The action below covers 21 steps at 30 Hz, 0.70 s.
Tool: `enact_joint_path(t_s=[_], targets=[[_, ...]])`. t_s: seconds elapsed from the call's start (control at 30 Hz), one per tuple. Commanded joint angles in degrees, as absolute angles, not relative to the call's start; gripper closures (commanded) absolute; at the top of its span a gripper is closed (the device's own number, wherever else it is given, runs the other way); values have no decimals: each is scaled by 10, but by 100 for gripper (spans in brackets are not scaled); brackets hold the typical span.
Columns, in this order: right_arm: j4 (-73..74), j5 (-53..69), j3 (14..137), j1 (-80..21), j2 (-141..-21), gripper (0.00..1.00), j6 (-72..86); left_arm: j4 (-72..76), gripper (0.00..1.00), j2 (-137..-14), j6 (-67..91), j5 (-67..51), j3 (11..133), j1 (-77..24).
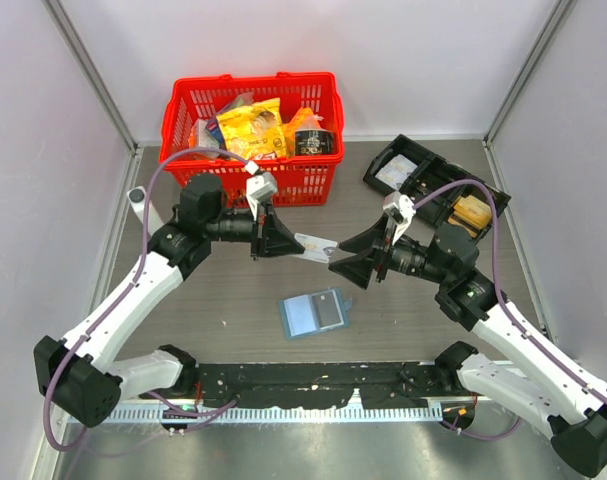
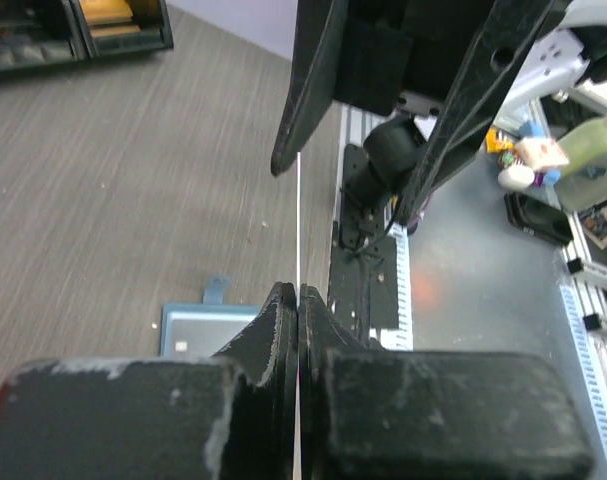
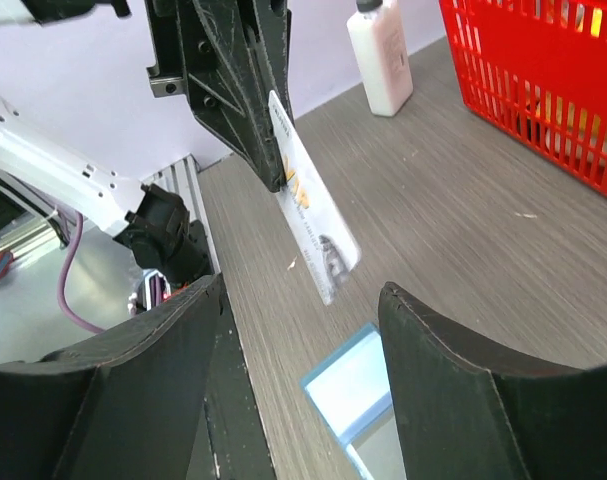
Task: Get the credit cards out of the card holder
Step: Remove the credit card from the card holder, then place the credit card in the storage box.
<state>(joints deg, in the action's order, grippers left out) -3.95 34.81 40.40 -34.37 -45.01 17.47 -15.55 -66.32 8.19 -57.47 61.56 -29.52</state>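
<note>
The blue card holder (image 1: pixel 313 314) lies open on the table between the arms, pale inside, with a dark grey card (image 1: pixel 329 311) in its right half. My left gripper (image 1: pixel 295 243) is shut on a pale credit card (image 1: pixel 316 247) with yellow print and holds it in the air above the table. In the left wrist view the card (image 2: pixel 299 215) shows edge-on as a thin white line out of the shut jaws (image 2: pixel 299 292). My right gripper (image 1: pixel 338 256) is open, its fingers on either side of the card's free end (image 3: pixel 318 240), apart from it. The holder also shows below (image 3: pixel 355 383).
A red basket (image 1: pixel 183 110) with snack packs stands at the back. A black compartment tray (image 1: pixel 403 150) lies at the back right. A white bottle (image 3: pixel 381 50) stands at the left wall. A black rail (image 1: pixel 323 380) runs along the near edge.
</note>
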Motion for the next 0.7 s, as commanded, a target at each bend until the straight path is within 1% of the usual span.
enact_joint_path(t_s=[0.0, 0.13, 0.23, 0.33, 0.4, 0.43, 0.53, 0.57, 0.6, 0.63, 0.67], targets=[[-166, 354, 389, -341, -460, 31, 204, 93, 100, -647, 246, -621, 583, -277], [-213, 375, 386, -338, -485, 32, 218, 184, 100, -661, 322, -669, 567, -276], [-243, 391, 387, -334, -505, 37, 229, 221, 100, -669, 353, -686, 563, -276], [-274, 405, 387, -331, -512, 43, 243, 222, 100, -670, 357, -687, 562, -276], [-293, 415, 387, -330, -513, 49, 256, 222, 100, -670, 356, -687, 560, -276], [-305, 417, 387, -329, -514, 55, 262, 221, 100, -671, 355, -686, 561, -275], [-322, 431, 388, -324, -518, 66, 274, 215, 100, -677, 352, -686, 562, -276], [-325, 433, 388, -325, -518, 72, 279, 206, 100, -678, 346, -686, 565, -275], [-326, 435, 388, -324, -519, 76, 279, 195, 100, -679, 340, -686, 568, -275], [-328, 439, 389, -323, -518, 82, 283, 182, 100, -681, 334, -685, 570, -275], [-327, 439, 390, -322, -519, 86, 283, 168, 100, -681, 324, -682, 574, -277]])
